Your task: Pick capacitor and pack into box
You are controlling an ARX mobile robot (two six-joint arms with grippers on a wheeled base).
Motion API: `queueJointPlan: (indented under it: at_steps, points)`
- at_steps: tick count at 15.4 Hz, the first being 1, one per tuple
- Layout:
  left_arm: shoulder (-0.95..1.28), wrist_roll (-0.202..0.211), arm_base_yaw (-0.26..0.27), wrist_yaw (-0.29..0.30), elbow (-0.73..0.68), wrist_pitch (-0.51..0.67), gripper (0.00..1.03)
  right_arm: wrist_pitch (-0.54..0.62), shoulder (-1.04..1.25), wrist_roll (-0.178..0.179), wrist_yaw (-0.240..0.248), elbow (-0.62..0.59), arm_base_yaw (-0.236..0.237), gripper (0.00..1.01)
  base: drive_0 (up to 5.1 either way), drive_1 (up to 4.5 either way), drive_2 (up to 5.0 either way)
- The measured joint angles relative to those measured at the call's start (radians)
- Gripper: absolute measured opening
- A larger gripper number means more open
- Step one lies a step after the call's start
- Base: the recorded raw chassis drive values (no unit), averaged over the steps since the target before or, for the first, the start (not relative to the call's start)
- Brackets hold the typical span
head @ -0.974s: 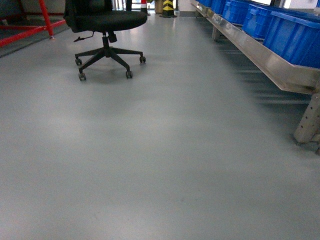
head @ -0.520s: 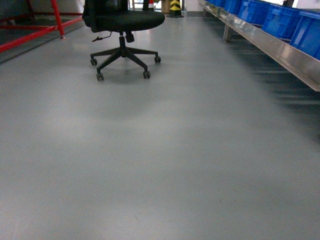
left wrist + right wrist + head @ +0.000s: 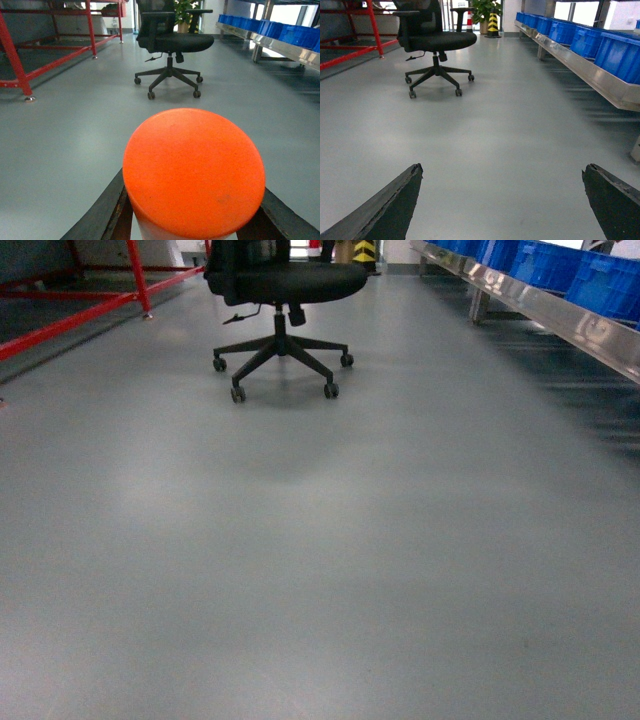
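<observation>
The capacitor (image 3: 194,170), a cylinder with an orange end face and a white body, fills the lower middle of the left wrist view. My left gripper (image 3: 195,202) is shut on it, a dark finger (image 3: 112,210) pressing on each side. In the right wrist view my right gripper (image 3: 502,172) stands open, its two dark fingertips wide apart over bare grey floor with nothing between them. The box is out of view. Neither gripper appears in the head view.
A black wheeled office chair (image 3: 285,300) stands ahead on the grey floor. A red metal frame (image 3: 70,320) runs along the left. A steel rack (image 3: 570,325) carrying blue plastic bins (image 3: 560,265) lines the right side.
The head view has swung left: the chair has shifted rightward in the frame, more of the red frame shows, and the rack with blue bins has slid toward the right edge.
</observation>
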Motion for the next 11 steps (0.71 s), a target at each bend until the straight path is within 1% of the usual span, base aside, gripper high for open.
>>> queueJointPlan:
  at_steps: [11]
  points:
    - [0.0,0.0,0.0,0.0,0.0,-0.001,0.44,-0.002,0.0,0.0,0.0,0.0,0.0,0.98,-4.9,2.48,2.5]
